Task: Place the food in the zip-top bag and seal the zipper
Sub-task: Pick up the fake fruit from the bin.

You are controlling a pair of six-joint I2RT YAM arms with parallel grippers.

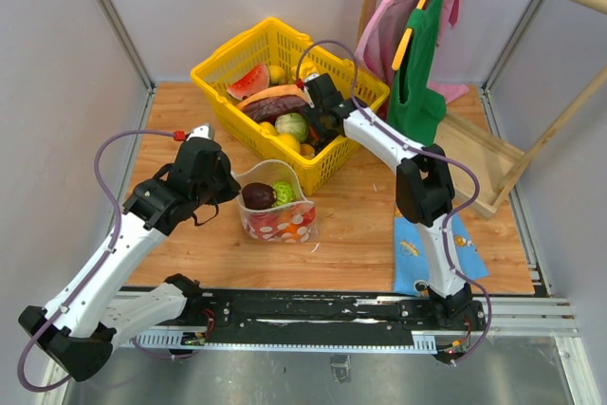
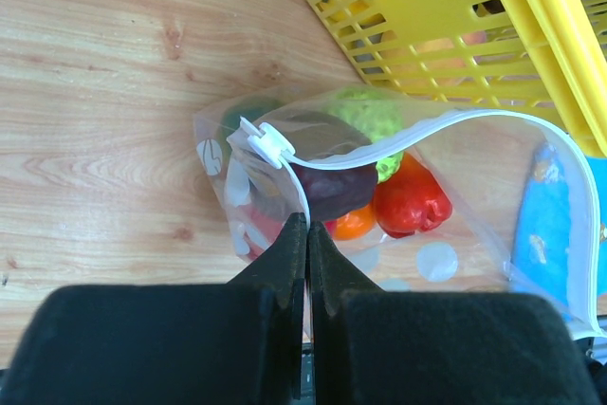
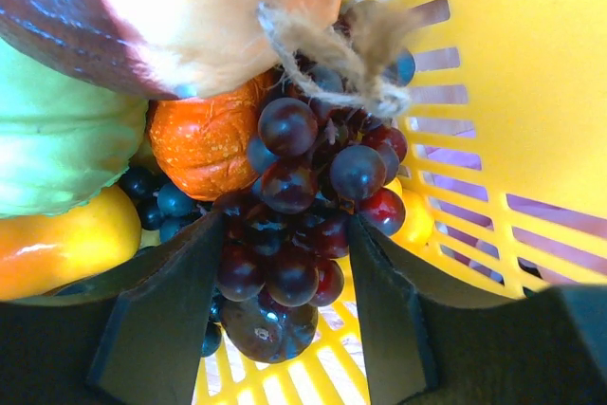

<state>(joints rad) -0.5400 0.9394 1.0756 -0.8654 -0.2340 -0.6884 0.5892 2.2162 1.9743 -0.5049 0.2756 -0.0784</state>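
The zip-top bag stands open on the wooden table in front of the basket, with food inside: a dark purple piece, a red pepper, an orange piece and a green one. My left gripper is shut on the bag's rim, where the white zipper runs in between its fingers; the slider sits just beyond. My right gripper reaches down into the yellow basket, its fingers closing on both sides of a bunch of dark red grapes.
More food fills the basket: a watermelon slice, a bumpy orange fruit, a pale green piece, blue grapes. A blue patterned cloth lies at the right front. A wooden rack with hanging clothes stands back right.
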